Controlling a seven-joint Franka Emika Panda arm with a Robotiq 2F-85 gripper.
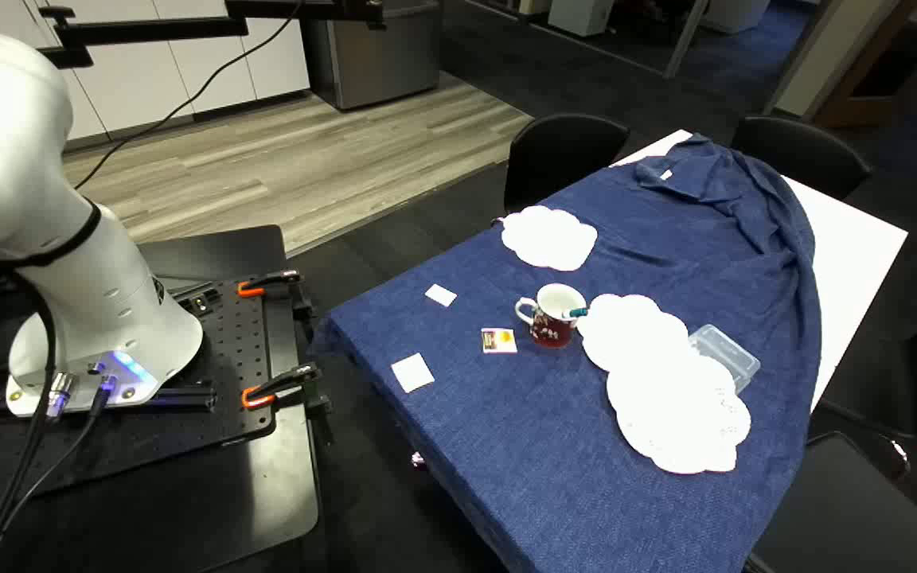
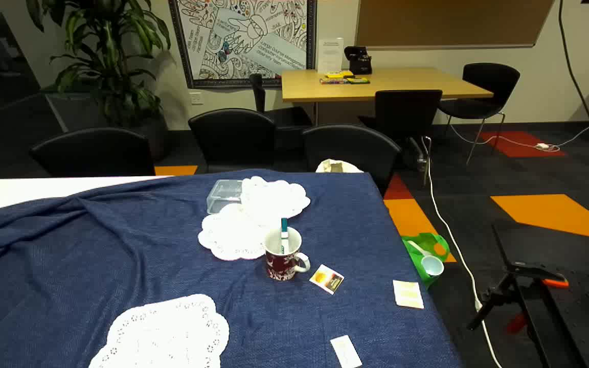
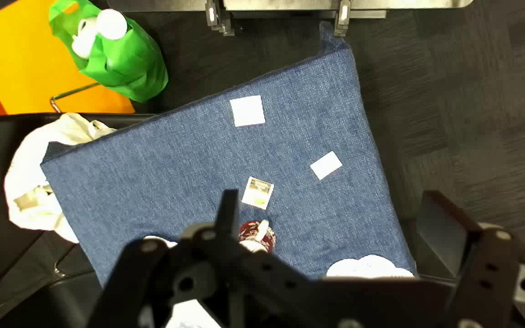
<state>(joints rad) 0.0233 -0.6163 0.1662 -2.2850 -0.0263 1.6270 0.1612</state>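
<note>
Basically, the claw (image 3: 331, 200) hangs over the blue cloth (image 1: 506, 430) with its jaws wide apart and nothing gripped.
Going left to right in an exterior view: clamps (image 1: 279, 385) bite the bench (image 1: 287, 485) edge, probably so the holed board (image 1: 236, 342) can't slide. Next, two pale slips (image 1: 412, 372) and a printed packet (image 1: 499, 341) lie flat, spread apart, which I'd guess keeps each one easy to get at. Then the red mug (image 1: 550, 322), closest-looking thing to the claw in the wrist view, stands upright, handle towards the robot arm (image 1: 108, 270); a teal-ended stick (image 1: 577, 313) leans inside, propped by the rim, looks like. On the right, two doilies (image 1: 681, 414) overlap, with a clear box (image 1: 729, 358) at their far edge; can't tell if it's tucked under or just beside.
</note>
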